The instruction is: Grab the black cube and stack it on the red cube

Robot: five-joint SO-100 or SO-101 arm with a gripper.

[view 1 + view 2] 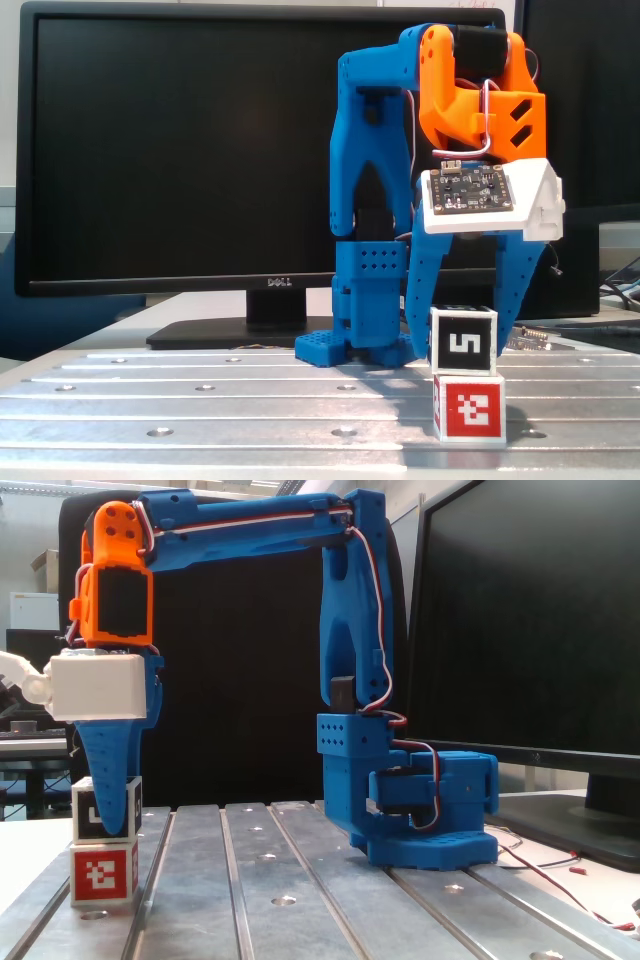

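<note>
The black cube sits squarely on top of the red cube on the ribbed metal table, the two touching and stacked near the table's front edge in a fixed view, with a dark Dell monitor behind. The blue-and-orange arm's gripper hangs straight down over the stack with its blue fingers spread to either side of the black cube, apparently not clamping it. In another fixed view the stack stands at the table's left edge, a finger overlapping the black cube's top, well apart from the arm's base.
</note>
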